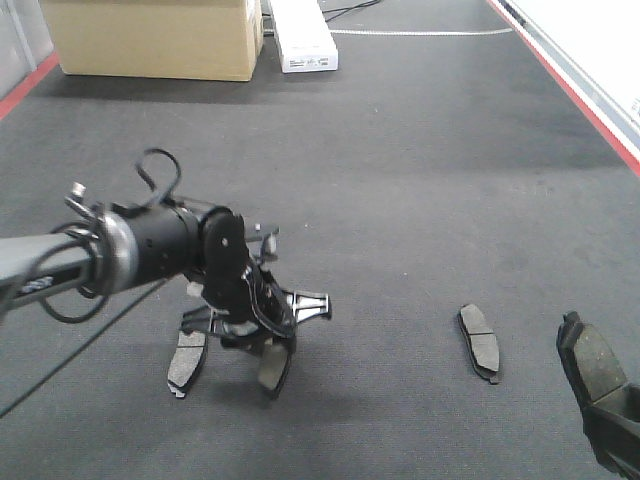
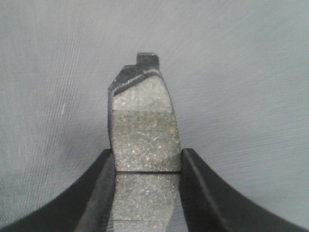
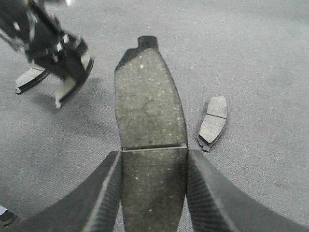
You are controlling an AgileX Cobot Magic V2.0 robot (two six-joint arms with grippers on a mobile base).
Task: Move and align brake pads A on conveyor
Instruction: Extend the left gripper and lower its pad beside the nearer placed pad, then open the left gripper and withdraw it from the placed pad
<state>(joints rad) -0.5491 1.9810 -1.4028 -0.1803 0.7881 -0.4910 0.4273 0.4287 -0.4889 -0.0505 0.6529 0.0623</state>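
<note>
The conveyor (image 1: 400,180) is a dark felt-like belt. My left gripper (image 1: 264,343) reaches in from the left and is shut on one brake pad (image 1: 273,368), which hangs tilted just above the belt. In the left wrist view that pad (image 2: 144,125) is clamped between the fingers (image 2: 99,193), tab end outward. Beside it a second pad (image 1: 186,360) lies flat on the belt. My right gripper (image 1: 612,425), at the bottom right, is shut on another pad (image 3: 149,101). A further pad (image 1: 479,342) lies on the belt to its left, and the right wrist view shows this pad (image 3: 212,123) too.
A cardboard box (image 1: 155,35) and a long white box (image 1: 303,35) stand at the belt's far end. Red strips run along the left edge (image 1: 25,85) and the right edge (image 1: 580,90). A pale surface (image 1: 600,30) lies beyond the right strip.
</note>
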